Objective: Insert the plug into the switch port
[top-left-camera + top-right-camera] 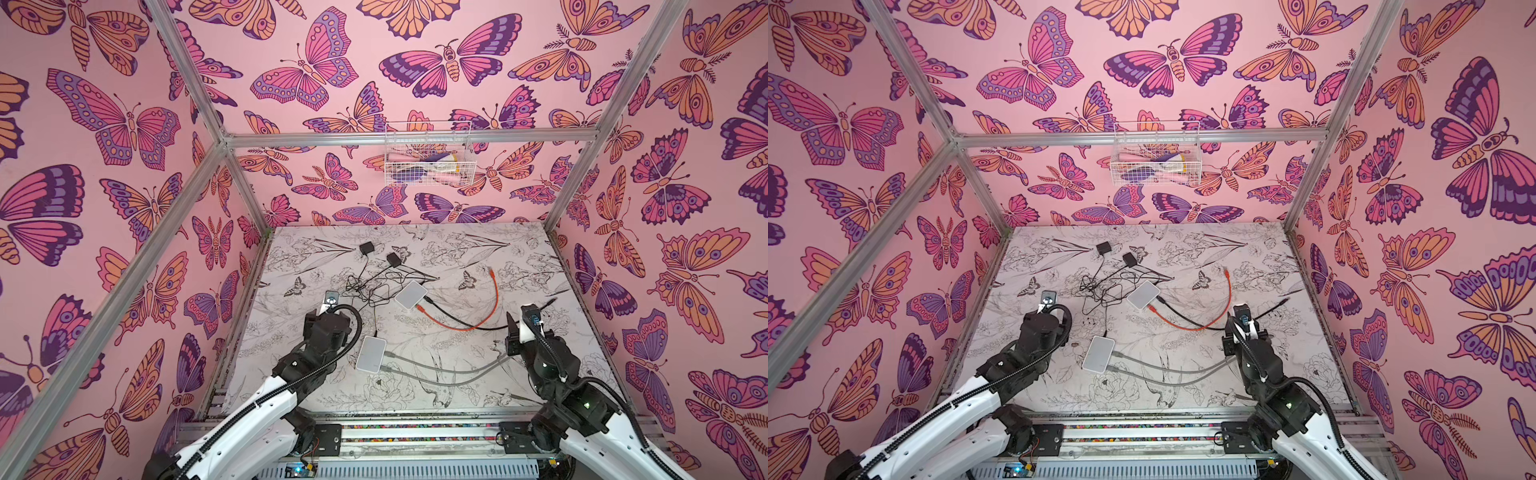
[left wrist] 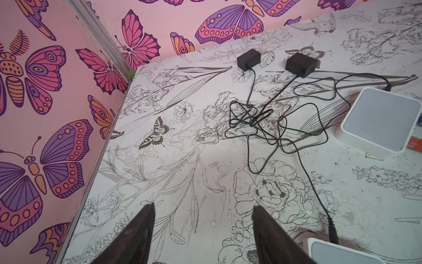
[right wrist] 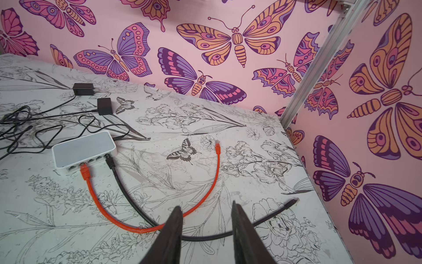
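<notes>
The right gripper (image 3: 206, 206) is hovering well above the desk (image 3: 262, 178), its jaws standing apart with nothing clamped. The black cable (image 3: 127, 189) is passing under the gap between them, and the orange cable (image 3: 212, 182) is curving just beside one jaw.

The black cable's free plug (image 3: 291, 202) is lying close by, ahead of the jaws and off toward the right wall. Its long axis is following the cable and pointing away from the far switch (image 3: 83, 148). The orange cable's free plug (image 3: 217, 146) is resting further back, pointing at the rear wall. Both look like small clipped network plugs, lying flat.

The other ends of both cables are already sitting in the far switch's front face, with open ports showing between and beside them. The right arm is much the nearer to either loose plug, the black one likeliest. Whichever is taken will need turning right round to face the ports.

The left gripper (image 2: 203, 206) is holding its jaws wide and empty over bare desk, near the near switch (image 1: 371, 354) with its grey cables (image 1: 436, 361).
</notes>
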`<state>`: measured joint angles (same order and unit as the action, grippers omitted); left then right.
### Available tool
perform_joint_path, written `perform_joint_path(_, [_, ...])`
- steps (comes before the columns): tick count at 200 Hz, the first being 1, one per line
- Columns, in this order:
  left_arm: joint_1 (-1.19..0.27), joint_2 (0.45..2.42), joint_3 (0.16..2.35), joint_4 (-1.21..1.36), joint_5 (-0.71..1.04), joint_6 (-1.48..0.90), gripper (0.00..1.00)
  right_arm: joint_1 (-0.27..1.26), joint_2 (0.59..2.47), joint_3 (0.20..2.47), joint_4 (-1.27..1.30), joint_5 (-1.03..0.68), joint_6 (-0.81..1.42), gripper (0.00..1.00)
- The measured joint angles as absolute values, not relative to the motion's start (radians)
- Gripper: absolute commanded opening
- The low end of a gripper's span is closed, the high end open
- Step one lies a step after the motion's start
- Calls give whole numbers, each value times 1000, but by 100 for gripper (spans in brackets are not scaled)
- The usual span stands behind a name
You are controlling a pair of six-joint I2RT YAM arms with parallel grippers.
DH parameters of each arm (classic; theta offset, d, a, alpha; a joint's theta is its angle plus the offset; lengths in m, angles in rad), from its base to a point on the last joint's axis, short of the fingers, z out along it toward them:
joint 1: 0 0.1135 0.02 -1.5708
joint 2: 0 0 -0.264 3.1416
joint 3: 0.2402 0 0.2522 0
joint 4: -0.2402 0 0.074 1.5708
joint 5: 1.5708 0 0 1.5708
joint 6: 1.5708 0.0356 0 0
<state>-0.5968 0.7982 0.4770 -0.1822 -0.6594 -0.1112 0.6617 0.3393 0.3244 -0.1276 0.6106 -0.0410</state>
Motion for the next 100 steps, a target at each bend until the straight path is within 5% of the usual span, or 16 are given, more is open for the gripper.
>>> perform_joint_path(100, [-559, 847, 411, -91, -733, -67, 69, 662, 267, 211, -146, 685, -40, 36])
